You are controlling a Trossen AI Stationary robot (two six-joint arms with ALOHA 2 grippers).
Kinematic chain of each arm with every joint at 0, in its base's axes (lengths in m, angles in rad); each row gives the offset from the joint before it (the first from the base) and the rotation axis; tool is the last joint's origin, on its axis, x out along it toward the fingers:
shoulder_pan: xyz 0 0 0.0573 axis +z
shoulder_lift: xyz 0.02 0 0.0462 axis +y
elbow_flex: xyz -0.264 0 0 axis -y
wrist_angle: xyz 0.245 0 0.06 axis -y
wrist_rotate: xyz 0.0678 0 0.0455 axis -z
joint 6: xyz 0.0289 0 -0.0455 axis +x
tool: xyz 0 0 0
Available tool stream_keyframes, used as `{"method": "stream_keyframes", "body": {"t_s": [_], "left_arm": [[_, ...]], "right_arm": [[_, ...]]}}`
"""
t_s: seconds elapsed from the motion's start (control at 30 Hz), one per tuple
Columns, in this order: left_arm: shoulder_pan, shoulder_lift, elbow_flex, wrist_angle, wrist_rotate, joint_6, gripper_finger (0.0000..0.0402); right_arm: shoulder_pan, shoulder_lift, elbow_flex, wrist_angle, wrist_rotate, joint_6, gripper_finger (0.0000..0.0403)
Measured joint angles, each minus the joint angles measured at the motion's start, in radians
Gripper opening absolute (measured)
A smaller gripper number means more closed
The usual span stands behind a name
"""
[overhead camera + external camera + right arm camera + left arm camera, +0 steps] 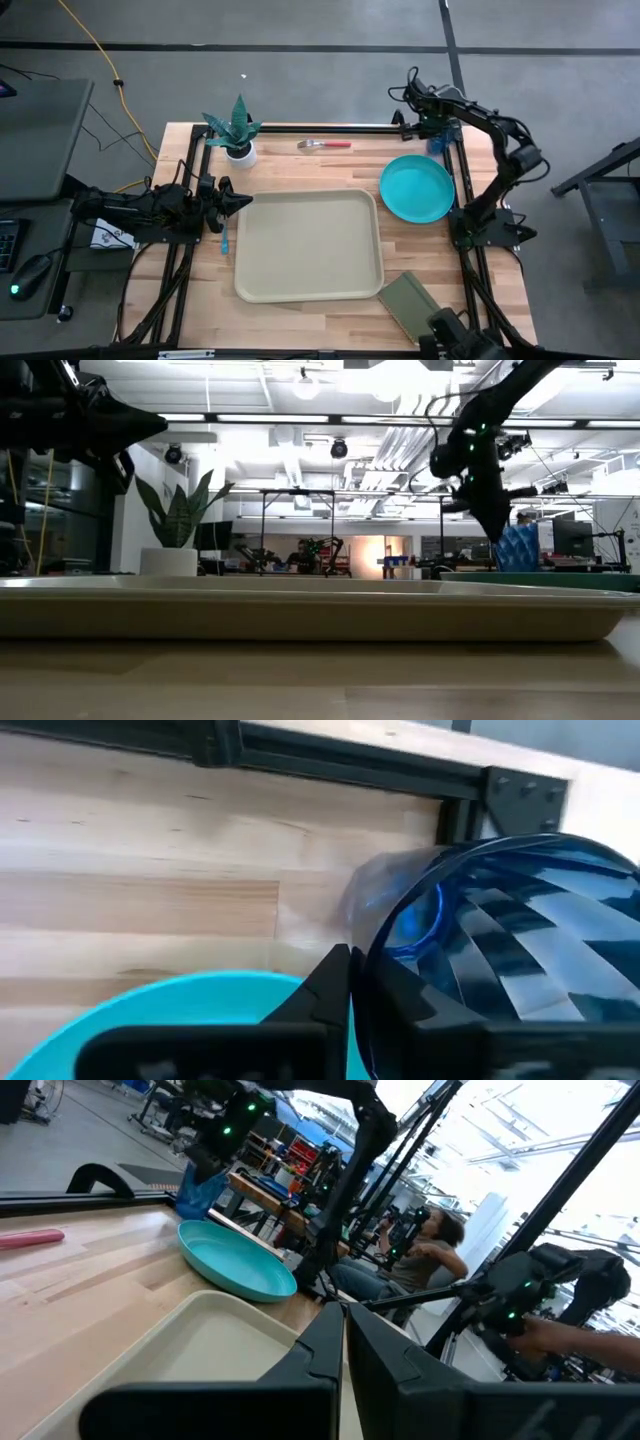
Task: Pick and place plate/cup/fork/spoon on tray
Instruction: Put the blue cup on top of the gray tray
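The blue see-through cup [441, 143] stands at the table's far right corner, just beyond the turquoise plate [417, 188]. My right gripper [358, 965] comes down on it and is shut on its rim. The beige tray [308, 245] lies flat mid-table. The fork [325, 145], with a red handle, lies beyond the tray near the far edge. The spoon's light blue handle [224, 238] shows by the tray's left rim. My left gripper [245, 200] hovers shut, level, over the tray's far left corner. My right gripper pinches the cup's wall at the rim [372, 945], on the side toward the plate, one finger [420, 1005] inside the cup and one outside. The fingers come steeply from above. The cup [518, 548] stands upright; the plate hides its foot.
A potted plant [238, 135] stands at the far left. A dark green notebook [410, 300] lies near the front right. A black frame rail [340, 760] runs along the far edge behind the cup. People sit in the room beyond the table.
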Motion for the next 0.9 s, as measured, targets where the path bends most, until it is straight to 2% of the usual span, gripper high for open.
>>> {"method": "stream_keyframes", "body": {"t_s": [0.17, 0.3, 0.47, 0.67, 0.8, 0.9], "left_arm": [[0.0, 0.0, 0.0, 0.0, 0.0, 0.0, 0.0001], [0.0, 0.0, 0.0, 0.0, 0.0, 0.0, 0.0001], [0.0, 0.0, 0.0, 0.0, 0.0, 0.0, 0.0001], [0.0, 0.0, 0.0, 0.0, 0.0, 0.0, 0.0001], [0.0, 0.0, 0.0, 0.0, 0.0, 0.0, 0.0001], [0.0, 0.0, 0.0, 0.0, 0.0, 0.0, 0.0001]], "right_arm": [[0.055, -0.106, 0.096, -0.042, 0.018, -0.05, 0.0005], [0.173, -0.169, 0.228, -0.079, -0.035, -0.094, 0.0004], [0.473, -0.18, 0.325, -0.125, -0.15, -0.101, 0.0002], [0.864, -0.132, 0.25, -0.084, -0.205, 0.033, 0.0001], [1.016, -0.048, 0.219, -0.051, -0.245, 0.115, 0.0001], [1.071, 0.042, 0.249, -0.044, -0.229, 0.133, 0.0001]]}}
